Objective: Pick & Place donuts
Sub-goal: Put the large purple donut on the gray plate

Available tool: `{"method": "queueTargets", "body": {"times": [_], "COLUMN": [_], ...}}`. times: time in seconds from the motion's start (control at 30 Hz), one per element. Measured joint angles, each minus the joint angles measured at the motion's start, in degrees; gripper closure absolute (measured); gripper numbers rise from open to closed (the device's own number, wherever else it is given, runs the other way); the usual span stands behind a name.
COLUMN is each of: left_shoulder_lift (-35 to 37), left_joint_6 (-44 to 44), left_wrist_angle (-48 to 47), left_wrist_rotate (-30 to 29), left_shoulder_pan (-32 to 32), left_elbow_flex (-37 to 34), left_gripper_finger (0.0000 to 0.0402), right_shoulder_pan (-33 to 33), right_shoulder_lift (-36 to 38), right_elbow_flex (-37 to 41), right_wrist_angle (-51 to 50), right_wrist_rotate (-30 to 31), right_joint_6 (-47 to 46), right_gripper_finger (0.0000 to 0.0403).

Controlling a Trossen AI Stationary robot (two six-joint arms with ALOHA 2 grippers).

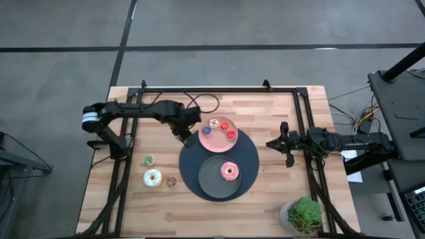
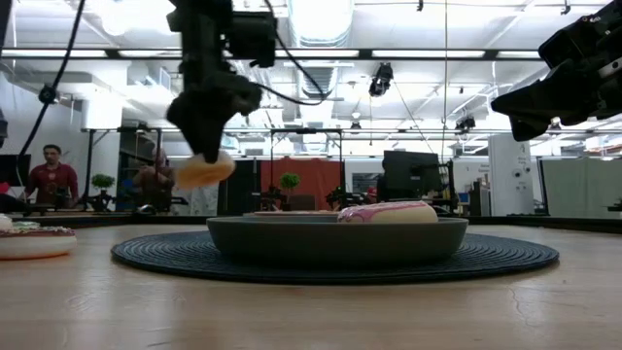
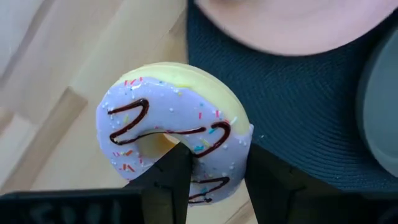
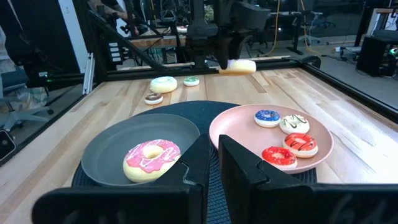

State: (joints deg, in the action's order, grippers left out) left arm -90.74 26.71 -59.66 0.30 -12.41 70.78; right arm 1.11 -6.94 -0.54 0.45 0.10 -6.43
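The lilac donut (image 3: 174, 134) hangs above the mat's (image 1: 249, 154) ten o'clock edge, pinched through its ring by my left gripper (image 3: 208, 177). I judge it light, rigid, smooth-glazed. Right gripper (image 4: 208, 165) empty, nearly closed.

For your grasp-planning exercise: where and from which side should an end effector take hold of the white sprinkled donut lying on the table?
The white sprinkled donut lies flat on the bare wood, hole up. Probably best to come straight down and pinch one side of the ring, one finger in the hole, one outside. The small brown donut sits close beside it, so grip the opposite side.
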Motion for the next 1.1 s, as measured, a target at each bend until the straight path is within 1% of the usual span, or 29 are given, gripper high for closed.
{"method": "queueTargets", "body": {"times": [0.33, 0.57, 0.67, 1.1], "left_shoulder_lift": [-8.9, -12.8, -13.5, -13.6], "left_joint_6": [-7.3, -8.7, -8.5, -0.9], "left_wrist_angle": [-1.8, -3.4, -3.3, -3.3], "left_wrist_rotate": [0.3, 0.7, 1.2, 2.7], "left_shoulder_pan": [2.7, 5.3, 6.6, 14.5], "left_elbow_flex": [13.1, 19.9, 21.4, 21.7], "left_gripper_finger": [0.0289, 0.0289, 0.0289, 0.0289], "right_shoulder_pan": [0.0, 0.0, 0.0, 0.0], "right_shoulder_lift": [0.0, 0.0, 0.0, 0.0], "right_elbow_flex": [0.0, 0.0, 0.0, 0.0], "right_wrist_angle": [0.0, 0.0, 0.0, 0.0], "right_wrist_rotate": [0.0, 0.0, 0.0, 0.0], "right_joint_6": [0.0, 0.0, 0.0, 0.0], "right_gripper_finger": [0.0374, 0.0374, 0.0374, 0.0374]}}
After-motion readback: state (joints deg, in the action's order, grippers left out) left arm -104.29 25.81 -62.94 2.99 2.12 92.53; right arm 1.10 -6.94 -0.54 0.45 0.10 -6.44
